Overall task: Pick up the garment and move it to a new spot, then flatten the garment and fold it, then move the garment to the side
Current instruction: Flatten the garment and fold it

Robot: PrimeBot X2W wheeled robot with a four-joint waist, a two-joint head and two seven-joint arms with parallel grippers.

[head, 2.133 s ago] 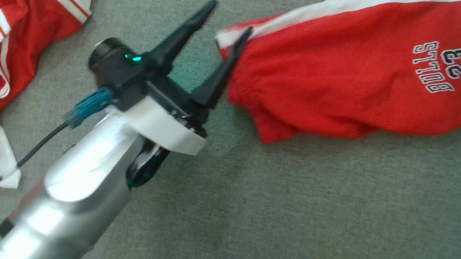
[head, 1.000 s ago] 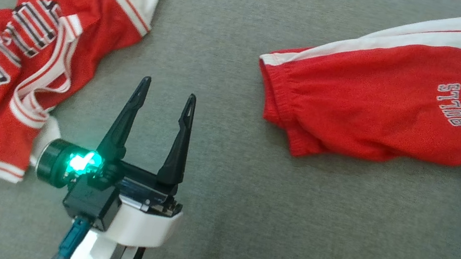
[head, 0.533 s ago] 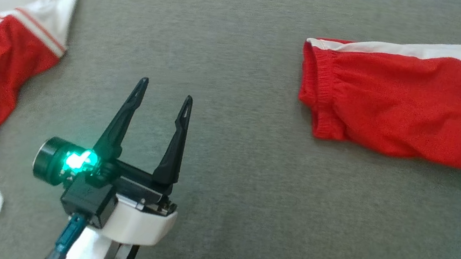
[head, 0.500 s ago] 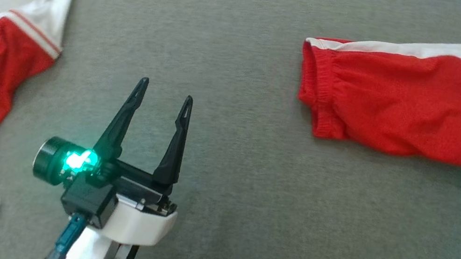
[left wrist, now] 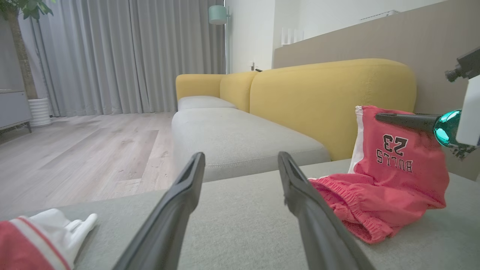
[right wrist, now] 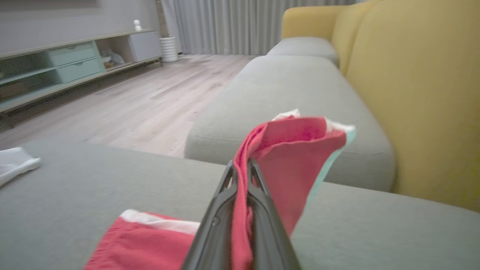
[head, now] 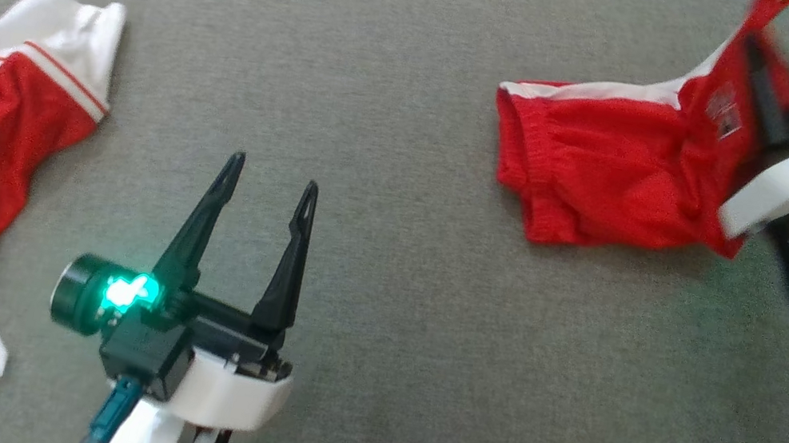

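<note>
My right gripper (right wrist: 242, 167) grips the red, white-striped shorts (right wrist: 296, 150): one end raised at its tips, rest slumped below; left gripper (head: 270, 182) spread wide.

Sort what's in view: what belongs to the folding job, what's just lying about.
In the job: red shorts, held up at one end by the shut right end effector; open left end effector, empty.
Lying about: red jersey, yellow sofa, floor lamp.
</note>
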